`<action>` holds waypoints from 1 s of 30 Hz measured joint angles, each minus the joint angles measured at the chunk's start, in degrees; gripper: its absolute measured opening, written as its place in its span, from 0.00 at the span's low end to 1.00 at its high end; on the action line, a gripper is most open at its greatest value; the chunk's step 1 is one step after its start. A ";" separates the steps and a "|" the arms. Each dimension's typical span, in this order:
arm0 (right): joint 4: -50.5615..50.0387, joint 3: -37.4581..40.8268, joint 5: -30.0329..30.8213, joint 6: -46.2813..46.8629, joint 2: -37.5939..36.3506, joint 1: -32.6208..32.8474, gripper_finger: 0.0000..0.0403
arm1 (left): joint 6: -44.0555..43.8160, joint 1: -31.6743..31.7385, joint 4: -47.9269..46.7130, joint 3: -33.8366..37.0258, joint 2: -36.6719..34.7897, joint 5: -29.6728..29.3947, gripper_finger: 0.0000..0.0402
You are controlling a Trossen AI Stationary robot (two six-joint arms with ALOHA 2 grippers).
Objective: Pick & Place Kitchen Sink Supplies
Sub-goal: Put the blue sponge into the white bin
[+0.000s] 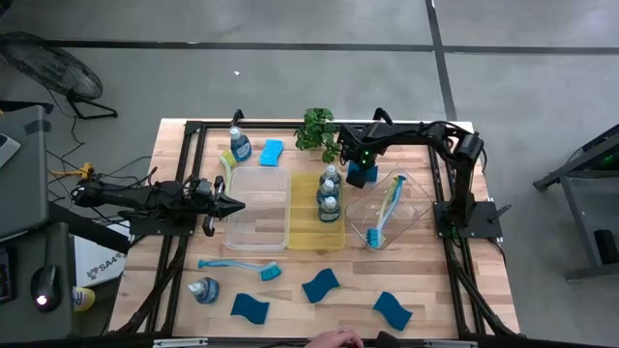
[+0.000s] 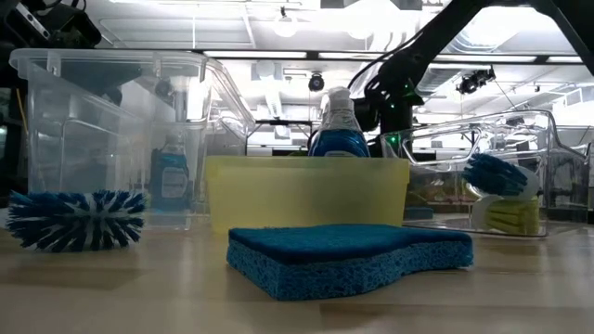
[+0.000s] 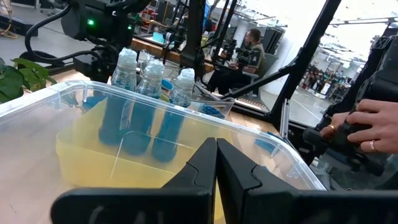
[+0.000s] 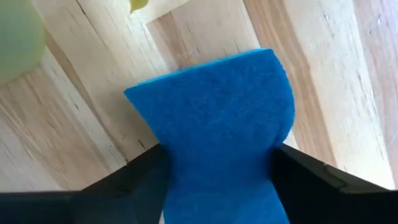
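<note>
One soft, light sponge (image 4: 214, 118) sits between the right hand's (image 4: 217, 165) part-open fingers, which pinch its narrow waist; it should squash easily.

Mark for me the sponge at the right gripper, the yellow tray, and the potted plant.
sponge (image 4: 214, 118): right wrist view, middle of its blue face.
yellow tray (image 1: 307, 235): high view, bare floor near its front edge.
potted plant (image 1: 316, 130): high view, leaves.

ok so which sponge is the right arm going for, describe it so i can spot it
Start at the yellow tray in the middle of the table, then go to its far right corner, short of the potted plant. The sponge lies there on the wood between the fingers of the right gripper. It is the only sponge with a gripper over it.
</note>
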State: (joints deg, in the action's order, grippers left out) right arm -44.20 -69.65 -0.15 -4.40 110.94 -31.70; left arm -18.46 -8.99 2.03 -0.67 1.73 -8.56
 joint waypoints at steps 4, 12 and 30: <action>-0.18 0.02 0.45 0.80 -0.11 0.00 0.50 | 0.00 -0.02 0.00 0.00 0.01 0.00 0.01; -2.07 0.17 1.40 1.04 -4.17 -0.17 0.35 | 0.00 -0.01 -0.01 0.00 0.00 0.00 0.01; -4.29 0.15 -7.17 1.22 -31.62 -0.02 0.26 | 0.00 -0.01 -0.01 0.00 0.01 0.00 0.01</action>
State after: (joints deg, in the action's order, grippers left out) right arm -48.49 -69.49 -7.32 -3.18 79.33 -31.73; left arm -18.46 -9.00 2.03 -0.67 1.74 -8.56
